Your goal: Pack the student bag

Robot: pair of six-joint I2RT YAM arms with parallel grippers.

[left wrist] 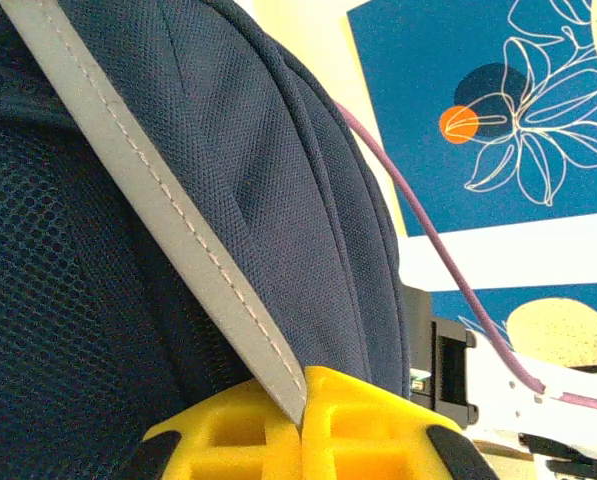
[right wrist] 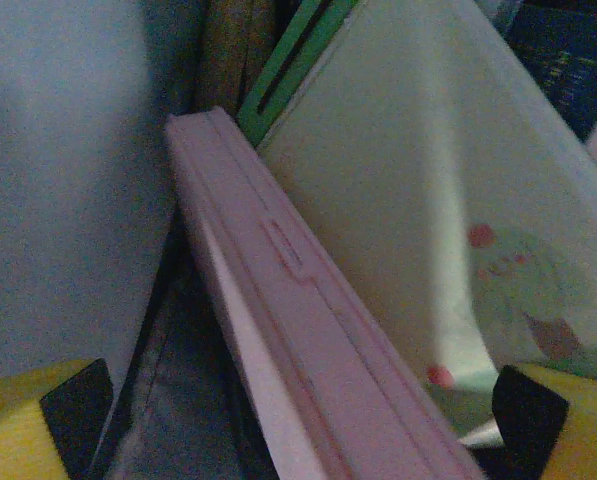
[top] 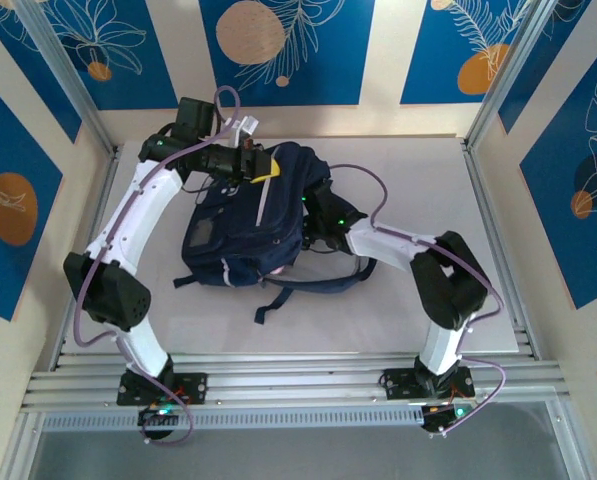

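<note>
Firmly, left end effector (left wrist: 303,415) clamps the student bag (left wrist: 278,180) by its trim (left wrist: 178,225) (right end effector (right wrist: 298,420) gapes inside).

No text, label, brand, number or sign can be read in any view. The pale book cover (right wrist: 448,180) carries reddish marks and a faint round drawing, all too blurred to read, and the pink case (right wrist: 308,330) beside it bears a raised rectangular mark of no legible content. The grey patch (top: 204,236) on the student bag (top: 253,215) is too small to read.
</note>
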